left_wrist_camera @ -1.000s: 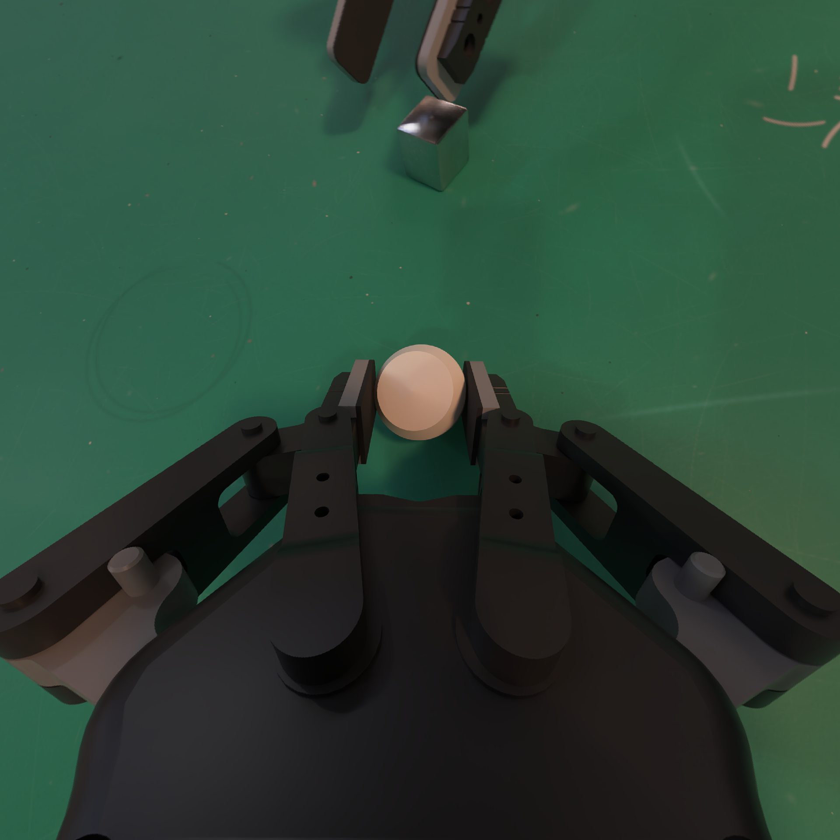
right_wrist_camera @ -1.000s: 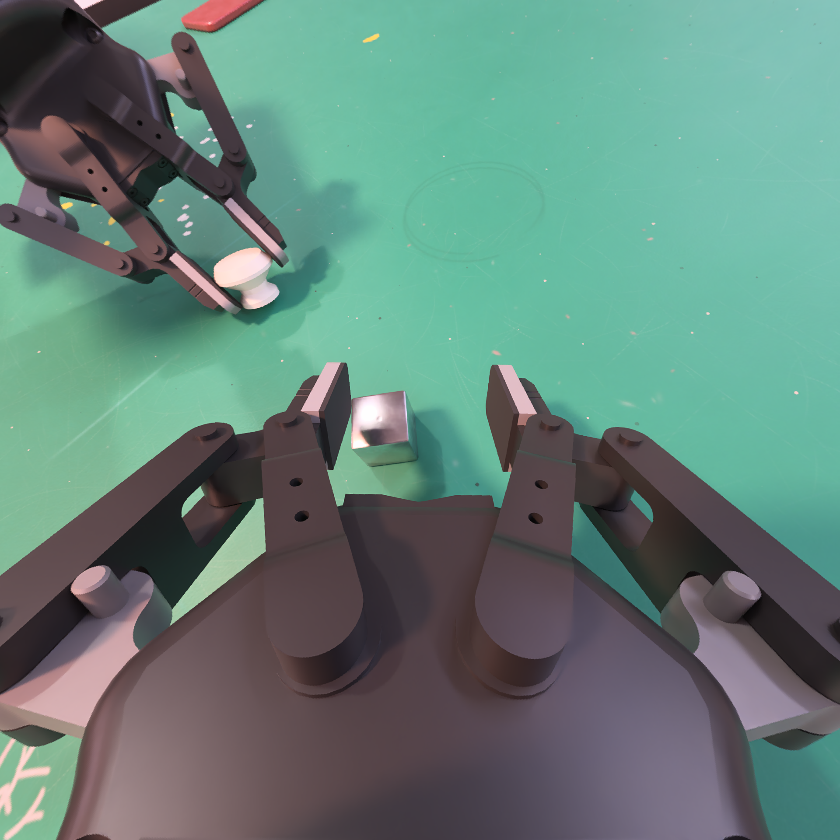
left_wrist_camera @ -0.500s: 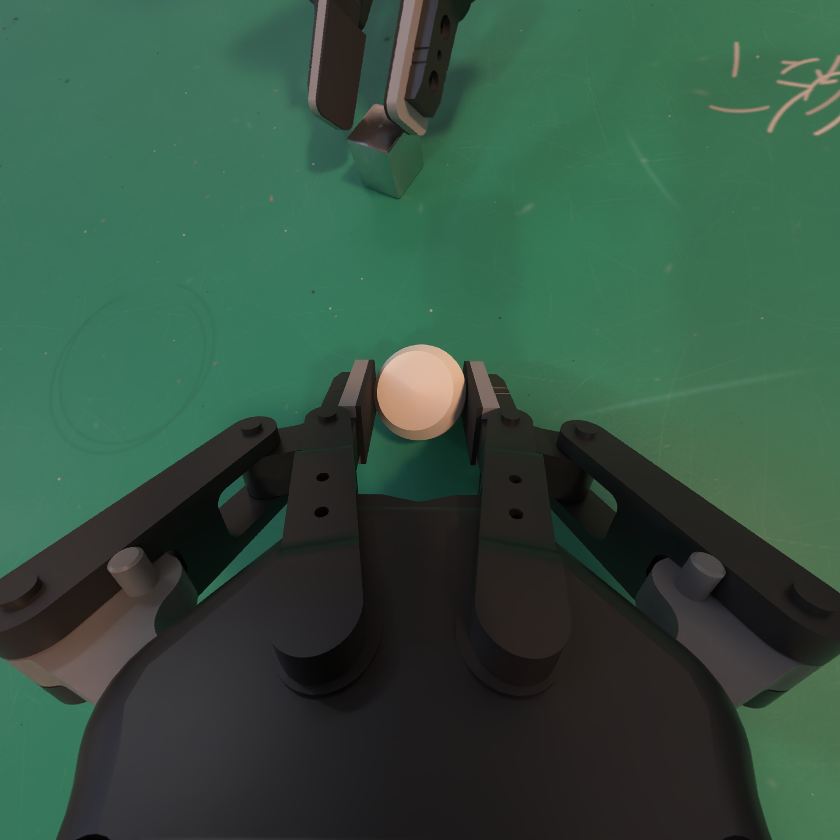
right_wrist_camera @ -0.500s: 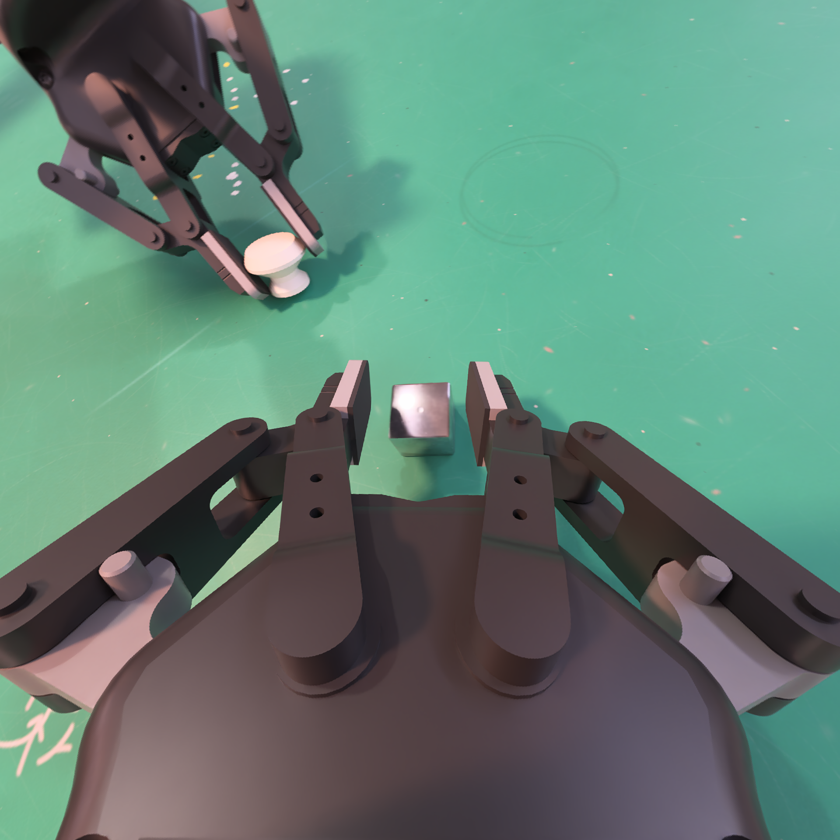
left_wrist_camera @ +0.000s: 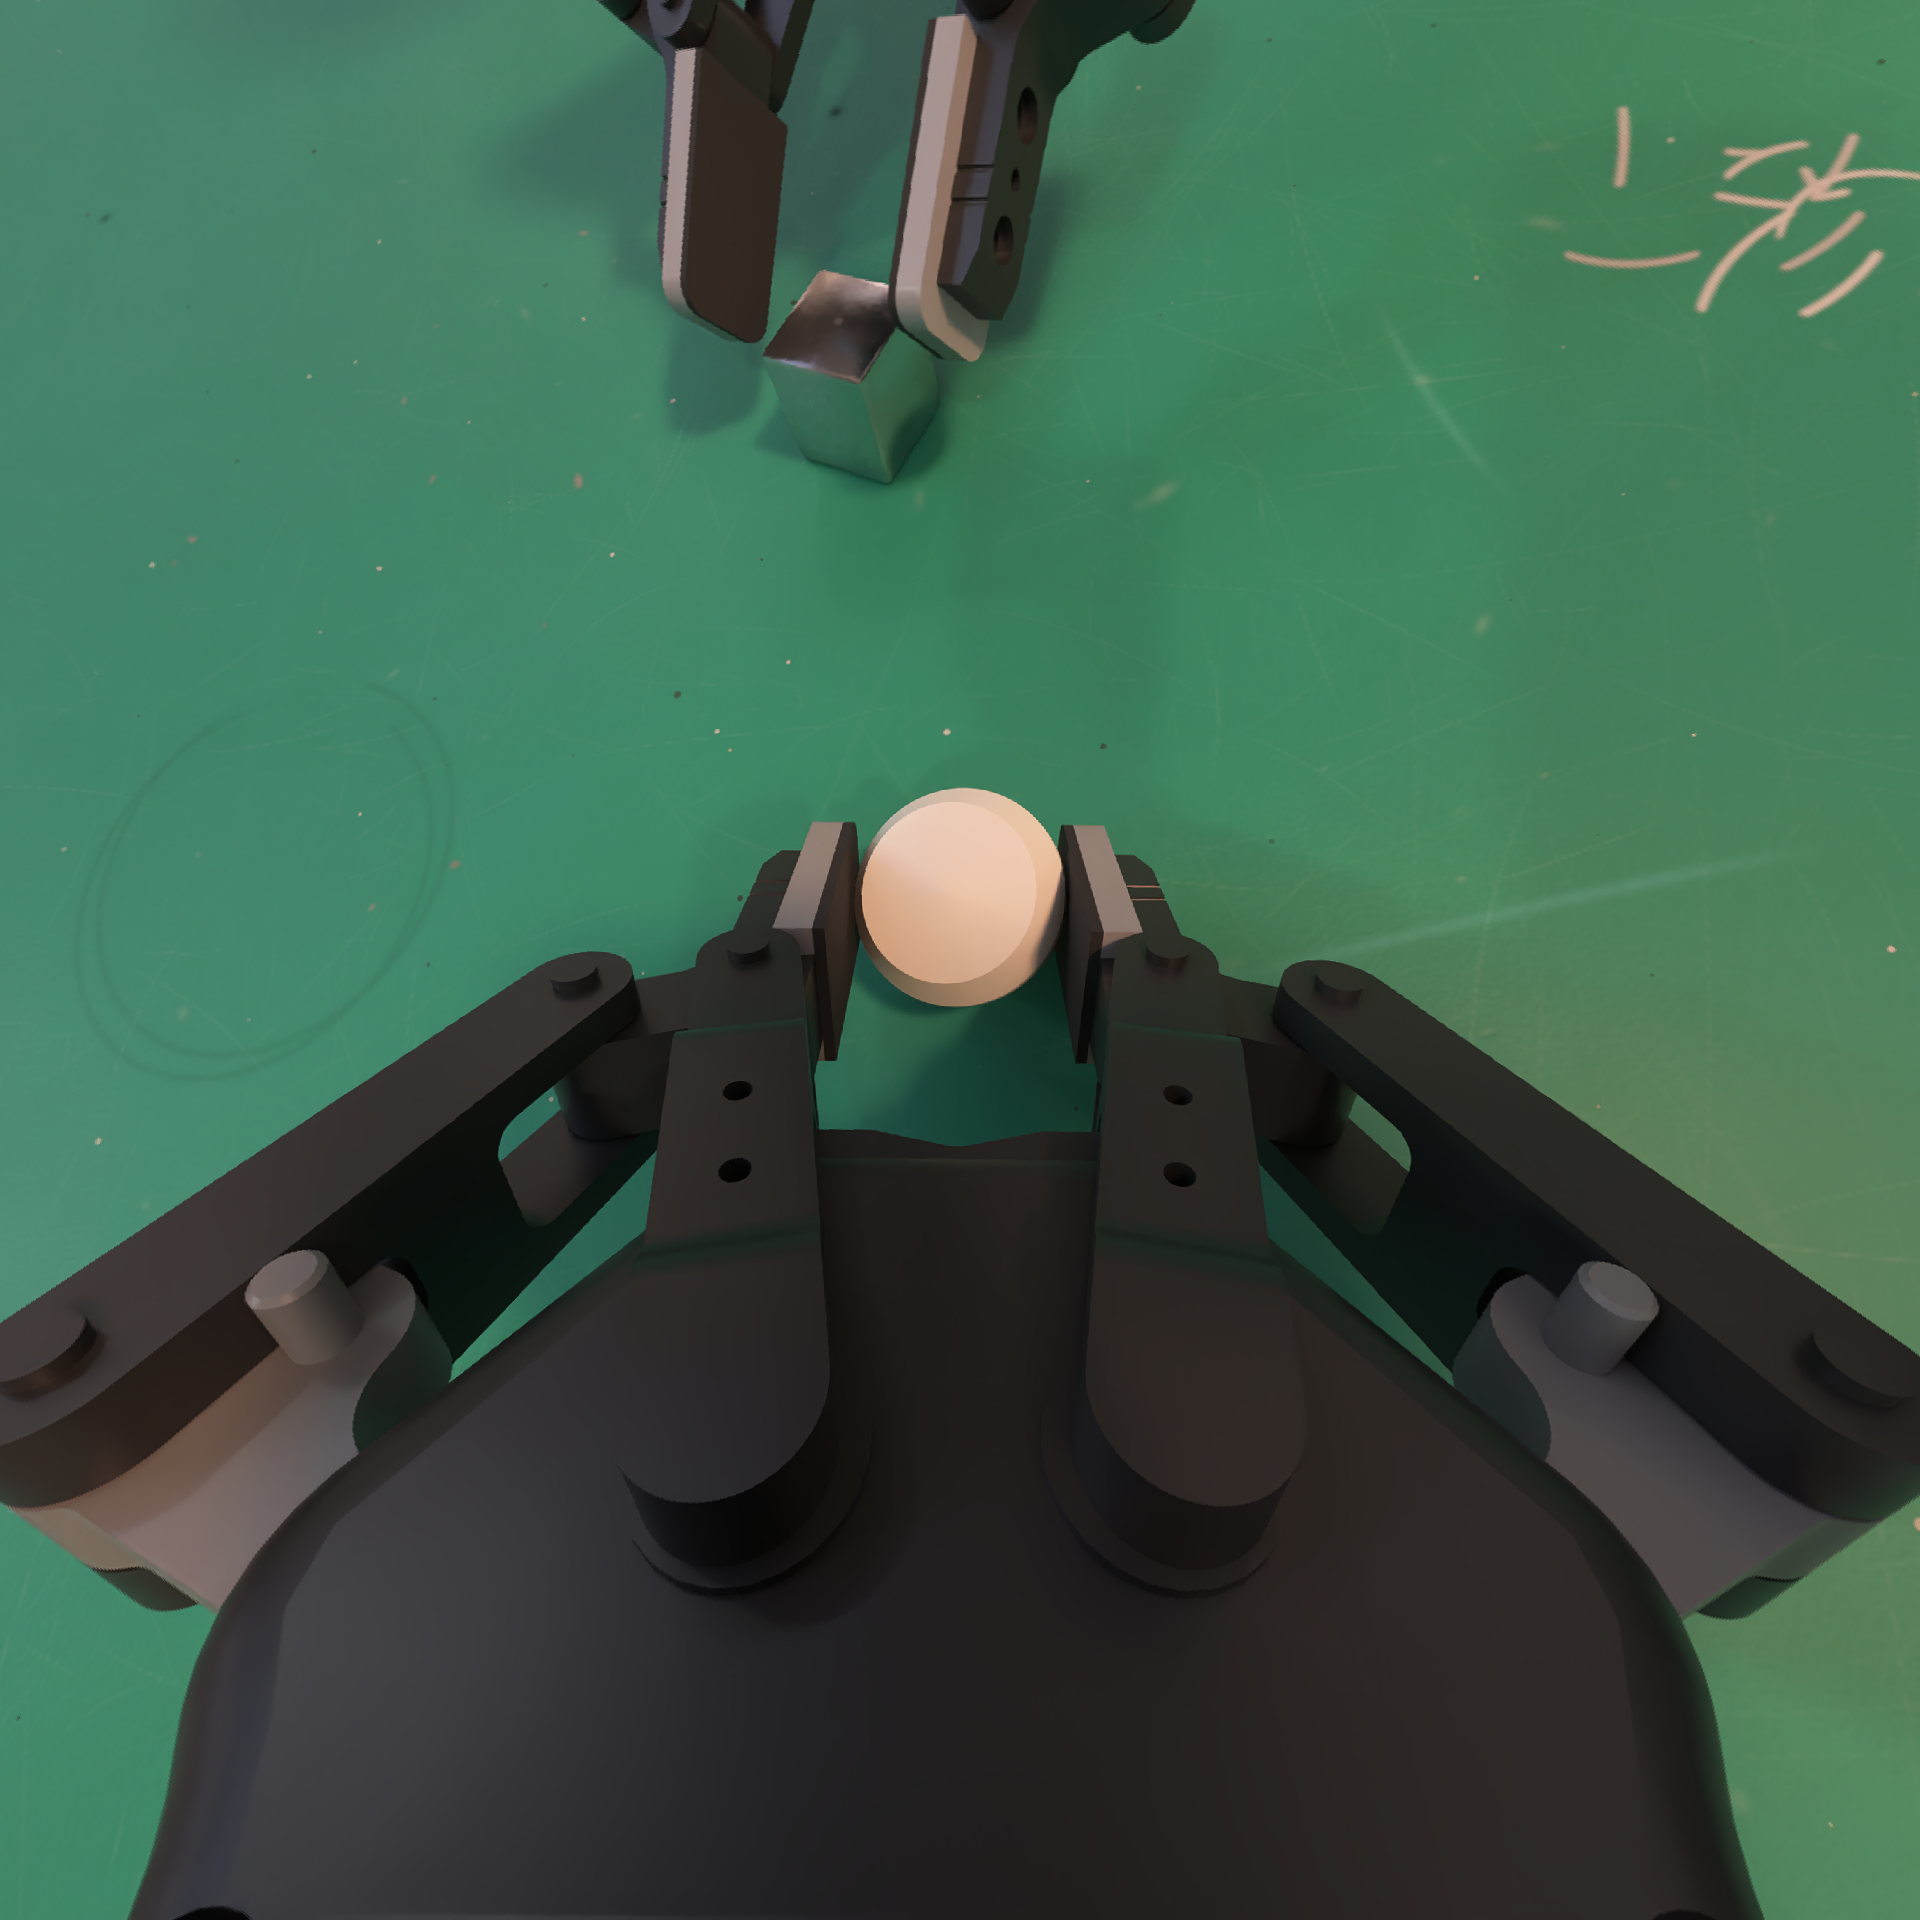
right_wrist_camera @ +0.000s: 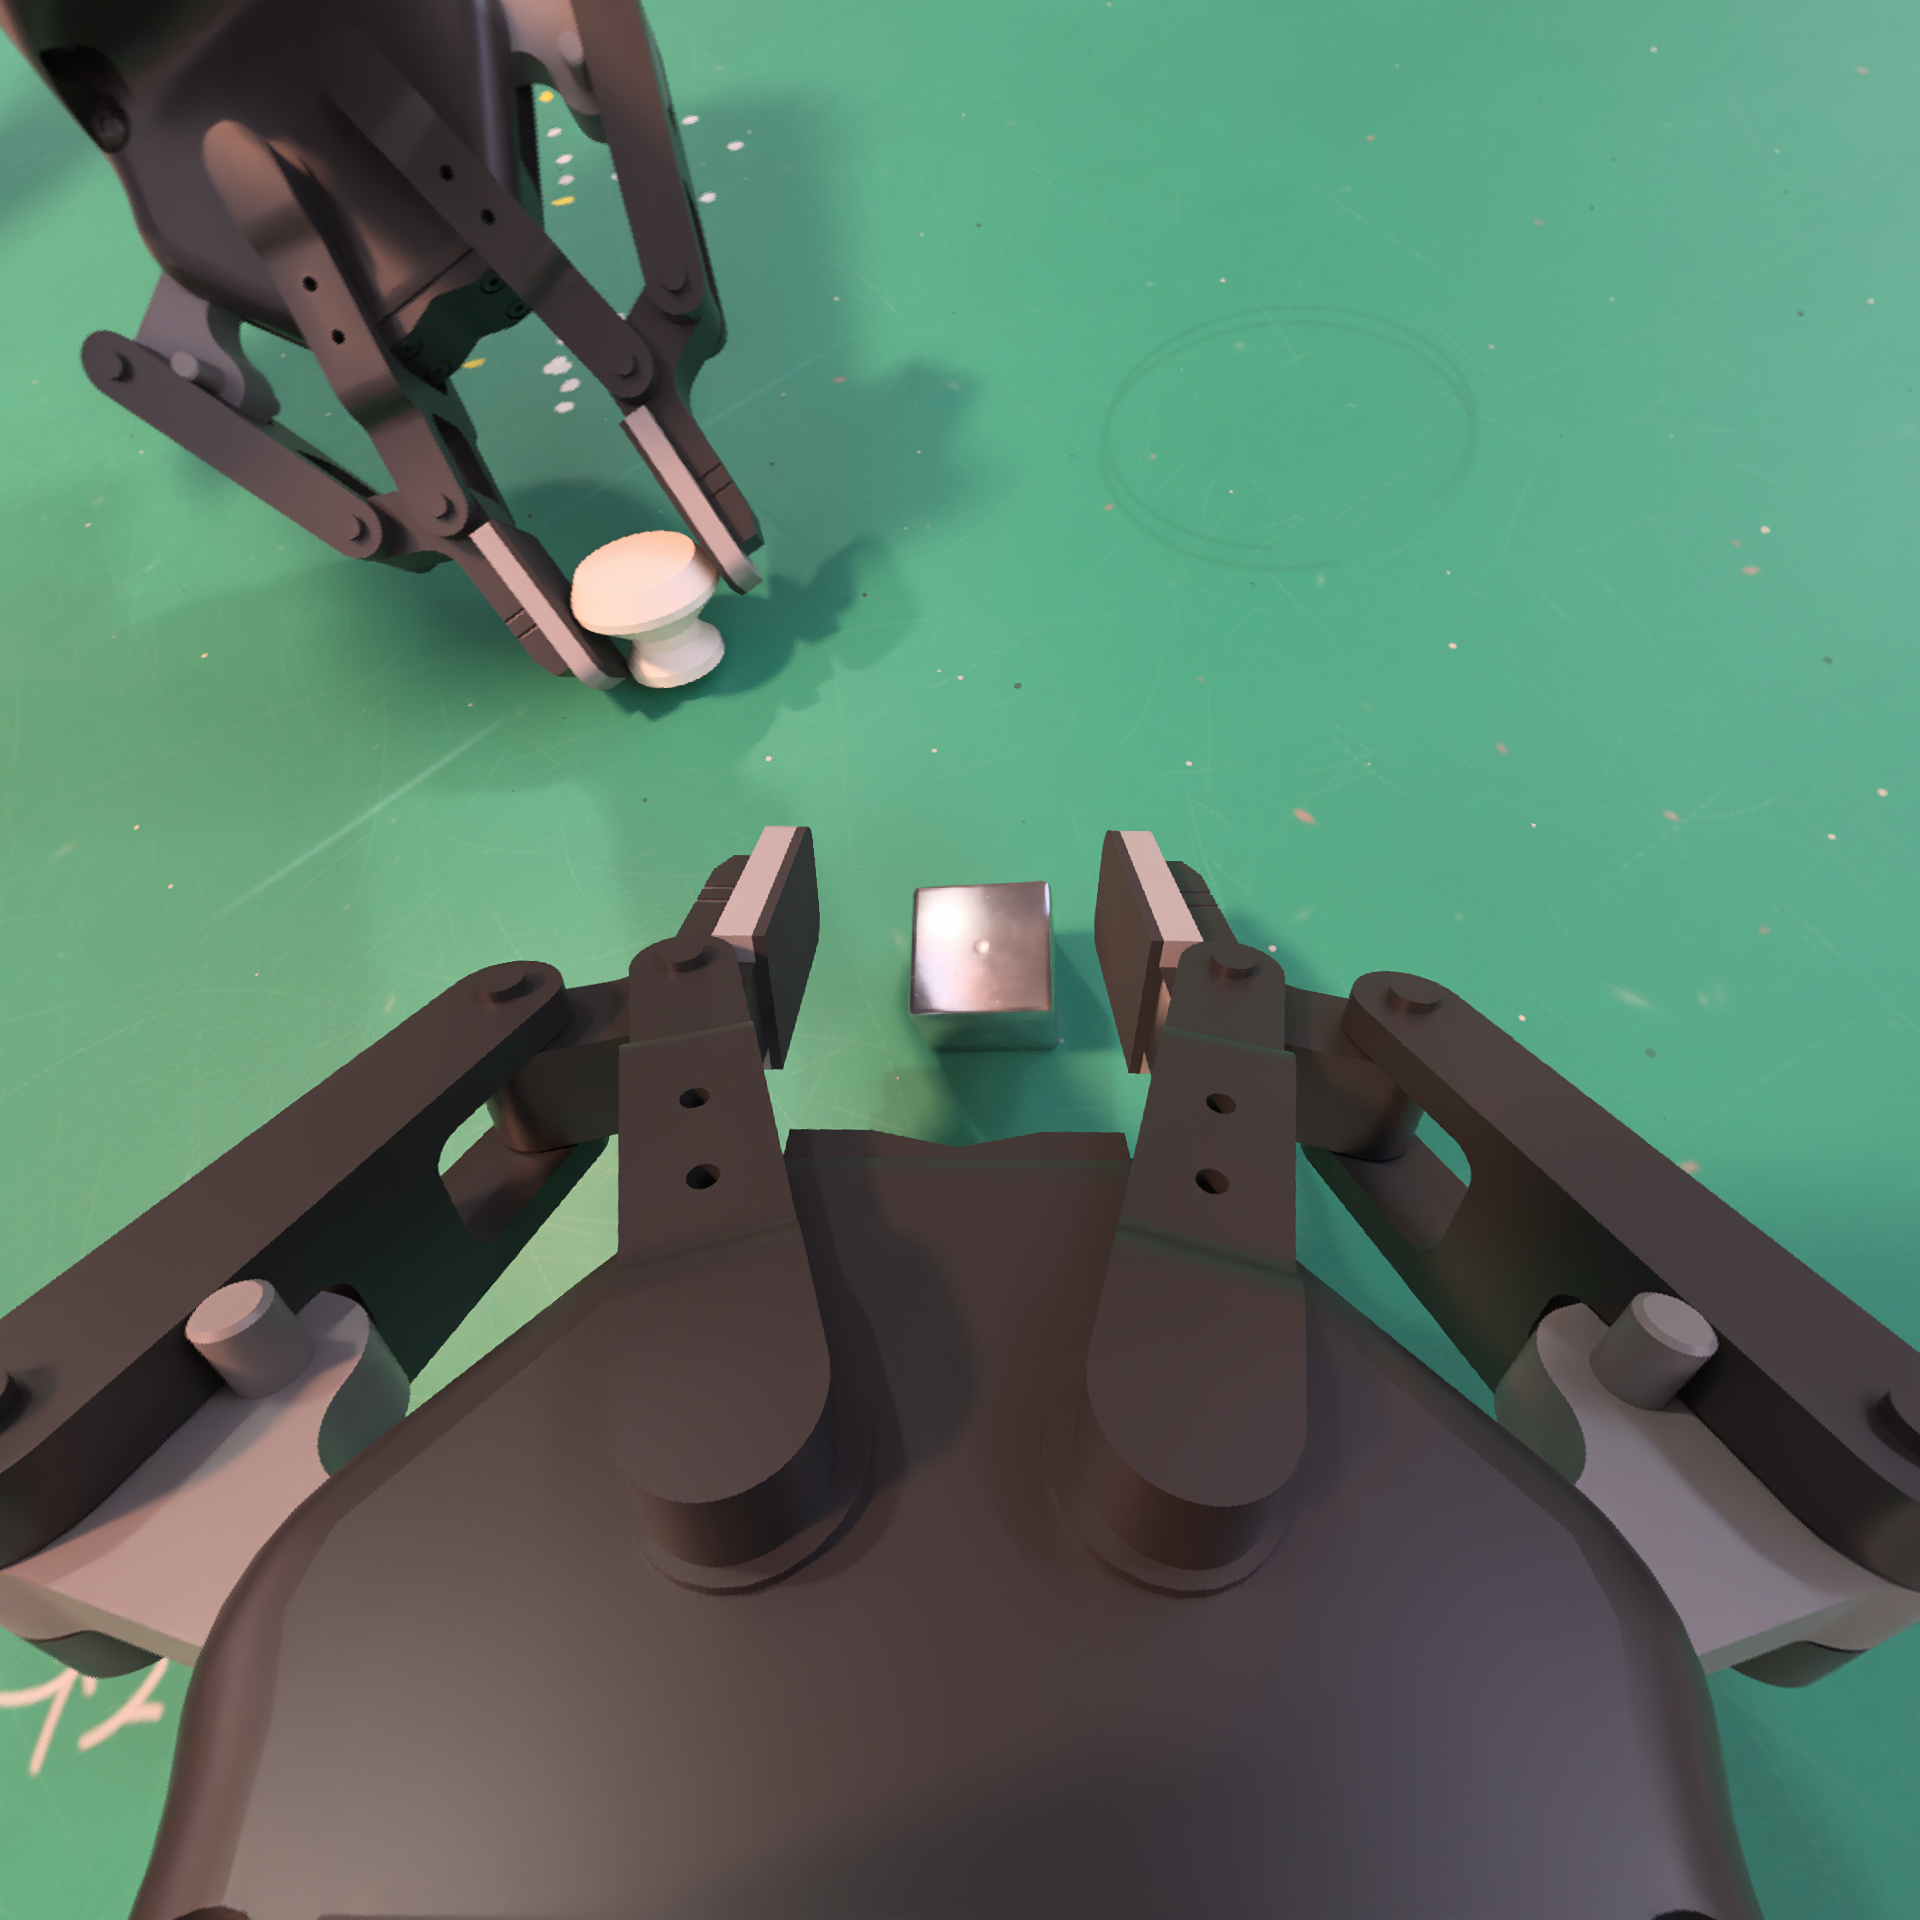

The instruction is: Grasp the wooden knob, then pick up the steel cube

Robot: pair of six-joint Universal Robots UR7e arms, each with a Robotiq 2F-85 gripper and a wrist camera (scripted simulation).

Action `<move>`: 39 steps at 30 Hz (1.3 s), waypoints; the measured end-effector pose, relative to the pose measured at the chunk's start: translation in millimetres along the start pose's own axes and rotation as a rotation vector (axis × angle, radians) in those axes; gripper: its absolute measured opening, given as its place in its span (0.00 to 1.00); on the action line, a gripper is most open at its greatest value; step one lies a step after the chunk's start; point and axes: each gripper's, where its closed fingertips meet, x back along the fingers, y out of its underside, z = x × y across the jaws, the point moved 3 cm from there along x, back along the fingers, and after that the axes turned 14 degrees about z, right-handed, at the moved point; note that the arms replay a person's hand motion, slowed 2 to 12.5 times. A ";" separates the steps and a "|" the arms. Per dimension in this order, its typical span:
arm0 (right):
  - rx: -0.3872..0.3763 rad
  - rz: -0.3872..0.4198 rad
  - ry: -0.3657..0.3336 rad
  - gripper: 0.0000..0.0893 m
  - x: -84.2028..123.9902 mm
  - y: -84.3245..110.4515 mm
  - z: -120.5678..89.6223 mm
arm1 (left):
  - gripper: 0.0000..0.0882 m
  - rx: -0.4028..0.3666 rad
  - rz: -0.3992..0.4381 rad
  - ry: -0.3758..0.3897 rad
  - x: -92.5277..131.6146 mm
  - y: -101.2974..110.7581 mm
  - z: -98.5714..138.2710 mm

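Pinching the round wooden knob (left_wrist_camera: pixel 958 896), left tool (left_wrist_camera: pixel 958 935); right tool (right_wrist_camera: pixel 961 935) spread around the shiny steel cube (right_wrist_camera: pixel 982 951).

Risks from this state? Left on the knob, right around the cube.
1. The right gripper is open and the steel cube sits off-centre, nearer one finger: that finger may touch first and push or twist the cube.
2. The left gripper pinches only the wooden knob's rounded cap, so it could slip out on lifting.
3. The grippers work close together; a sideways move could make them collide.
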 end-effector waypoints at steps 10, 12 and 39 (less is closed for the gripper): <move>0.035 -0.115 0.071 0.30 -2.2 13.5 7.9 | 0.39 -0.003 0.000 0.002 -2.4 -1.6 1.9; 0.061 -0.112 0.054 0.30 -2.5 13.0 3.9 | 0.39 -0.001 0.000 0.000 -3.1 -1.9 1.7; 0.301 -0.233 -0.043 0.30 25.5 -34.8 -50.7 | 0.39 -0.036 0.003 -0.018 -23.7 -13.9 7.0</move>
